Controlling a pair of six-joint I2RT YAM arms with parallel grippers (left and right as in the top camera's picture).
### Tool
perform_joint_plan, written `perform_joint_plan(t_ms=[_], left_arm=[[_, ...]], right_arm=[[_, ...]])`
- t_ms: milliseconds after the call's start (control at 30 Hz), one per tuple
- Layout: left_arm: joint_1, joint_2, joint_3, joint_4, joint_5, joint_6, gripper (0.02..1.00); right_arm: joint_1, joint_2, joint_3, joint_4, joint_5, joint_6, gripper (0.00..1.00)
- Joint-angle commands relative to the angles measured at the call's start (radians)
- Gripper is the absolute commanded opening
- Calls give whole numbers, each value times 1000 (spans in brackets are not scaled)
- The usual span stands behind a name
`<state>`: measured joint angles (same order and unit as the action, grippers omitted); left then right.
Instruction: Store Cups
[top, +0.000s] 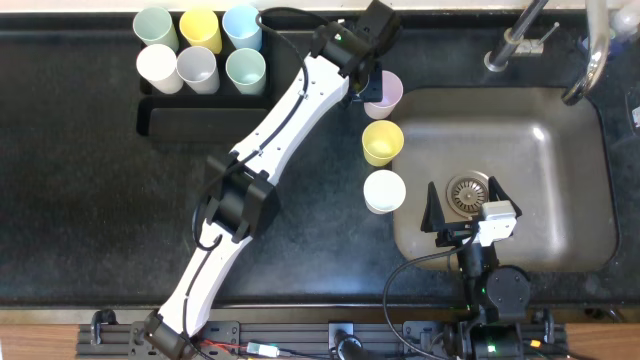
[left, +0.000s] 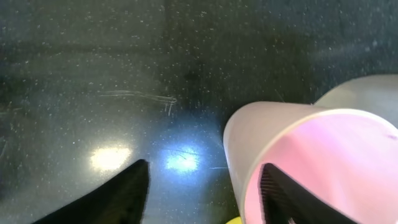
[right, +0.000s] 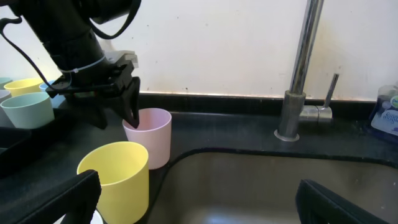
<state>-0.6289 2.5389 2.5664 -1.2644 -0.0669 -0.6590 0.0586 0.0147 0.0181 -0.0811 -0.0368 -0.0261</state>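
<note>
We've L gripper (right: 117, 116) open, straddling pink cup (right: 152, 142) rim, one finger inside; cup upright by far-left corner of sink (top: 560, 120). R gripper (top: 466, 207) open, farther off.

Lit brightly and evenly from overhead, with soft sheen on the steel sink (top: 560, 130). Marked by two white glare spots on the dark counter (left: 62, 74) near the pink cup (left: 323, 155); shadowed only faintly around it.
</note>
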Motion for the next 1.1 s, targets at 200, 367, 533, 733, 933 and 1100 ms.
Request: perform_joint_plan(t_ms=[200, 367, 533, 733, 933, 1100], left_arm=[[-7, 17, 24, 0, 14, -4, 369], [-10, 17, 24, 3, 17, -4, 205], [-12, 17, 24, 7, 16, -4, 66], [-12, 17, 24, 10, 18, -4, 36], [-13, -44, 24, -15, -7, 0, 34], [-5, -185, 18, -92, -159, -5, 34]], right_arm=[[-6, -10, -13, 6, 5, 4, 998], [-6, -10, -13, 6, 5, 4, 998], [-6, -10, -13, 6, 5, 4, 998], [-6, -10, -13, 6, 5, 4, 998], [-6, -10, -13, 6, 5, 4, 998], [-6, -10, -13, 6, 5, 4, 996]])
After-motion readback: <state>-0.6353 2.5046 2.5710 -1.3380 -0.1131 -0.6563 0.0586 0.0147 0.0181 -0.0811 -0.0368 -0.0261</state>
